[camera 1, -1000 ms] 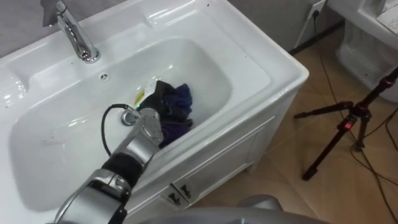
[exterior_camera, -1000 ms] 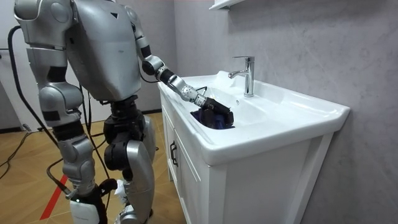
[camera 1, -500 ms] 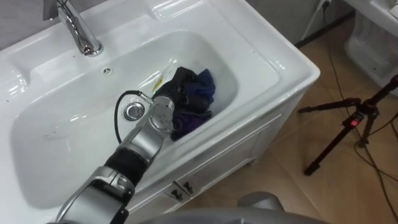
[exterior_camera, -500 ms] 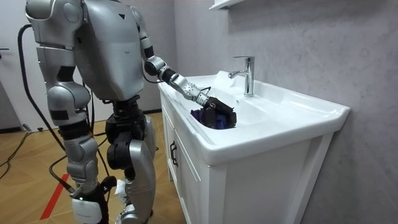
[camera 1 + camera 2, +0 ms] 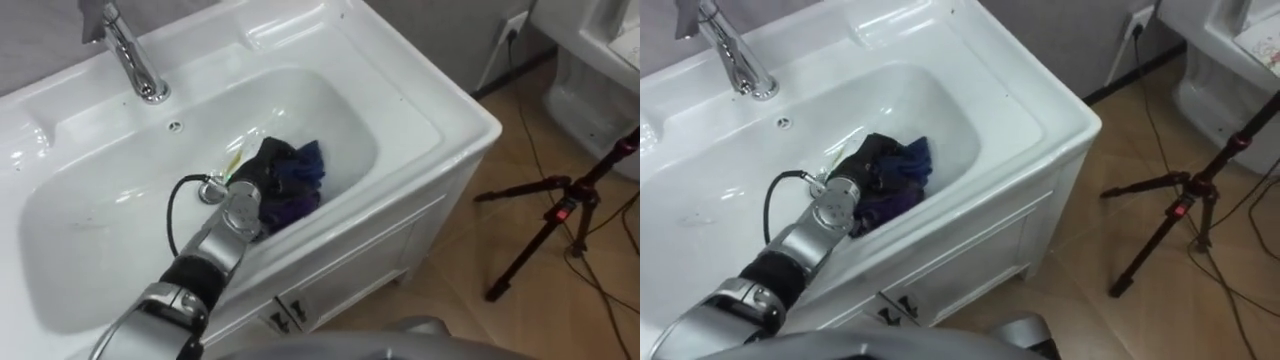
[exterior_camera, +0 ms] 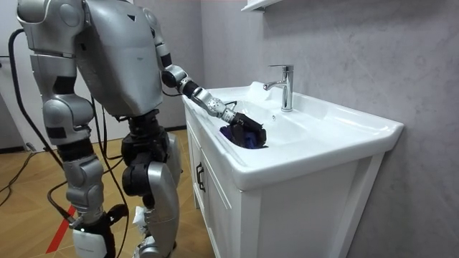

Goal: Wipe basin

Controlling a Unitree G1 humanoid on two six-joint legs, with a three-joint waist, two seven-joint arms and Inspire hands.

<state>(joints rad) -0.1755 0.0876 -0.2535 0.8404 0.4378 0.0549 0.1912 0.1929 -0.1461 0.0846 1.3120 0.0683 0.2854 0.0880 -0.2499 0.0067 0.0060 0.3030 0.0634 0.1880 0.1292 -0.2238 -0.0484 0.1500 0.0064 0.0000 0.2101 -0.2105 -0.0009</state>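
A white basin (image 5: 420, 90) is set in a cabinet, and I stand at its front. A dark blue cloth (image 5: 298, 172) lies bunched at the bottom of the bowl, to the right of the drain (image 5: 210, 190). My left hand (image 5: 262, 168) reaches in from the lower left and is shut on the cloth, pressing it against the bowl near the front wall. The room view shows the same left hand (image 6: 240, 122) low in the bowl. My right hand (image 6: 90, 240) hangs at my side near the room view's lower left.
A chrome faucet (image 5: 125, 55) stands at the back of the basin. A small yellow-green label is on my left hand. Cabinet doors (image 5: 330, 290) sit below the rim. A black tripod (image 5: 560, 200) and cables stand on the wooden floor to the right.
My left hand pushed the cloth toward the basin's right side, then drew it back toward the drain. The eye view has shifted a little as well.
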